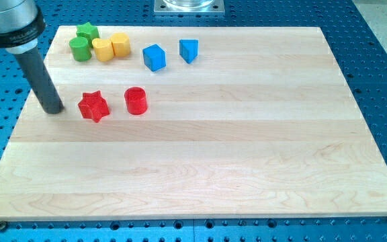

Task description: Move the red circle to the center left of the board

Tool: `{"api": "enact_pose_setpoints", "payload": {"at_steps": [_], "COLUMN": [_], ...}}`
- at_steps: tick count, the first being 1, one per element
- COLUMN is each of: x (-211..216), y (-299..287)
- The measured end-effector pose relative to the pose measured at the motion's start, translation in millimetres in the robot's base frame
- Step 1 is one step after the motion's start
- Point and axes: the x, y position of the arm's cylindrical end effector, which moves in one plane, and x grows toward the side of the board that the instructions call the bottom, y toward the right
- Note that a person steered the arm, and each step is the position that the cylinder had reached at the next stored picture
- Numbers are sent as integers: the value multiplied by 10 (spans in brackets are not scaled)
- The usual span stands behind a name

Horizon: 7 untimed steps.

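The red circle [136, 101] is a short red cylinder on the wooden board [200, 168], in its upper left part. A red star [93, 105] lies just to its left, with a small gap between them. My tip [53, 109] rests on the board left of the red star, a short gap away and not touching it. The star stands between my tip and the red circle.
Near the view's top left stand a green star [87, 31], a green cylinder [80, 48], a yellow heart-like block [103, 50] and a yellow block [120, 44], packed together. A blue cube [154, 57] and a blue wedge-like block [189, 50] lie right of them.
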Motion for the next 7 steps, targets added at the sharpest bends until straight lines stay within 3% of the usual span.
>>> {"api": "enact_pose_setpoints", "payload": {"at_steps": [1, 2, 3, 5, 6, 7], "x": [-54, -30, 62, -360, -182, 177], "y": [928, 1492, 900, 2418, 3286, 2763]}}
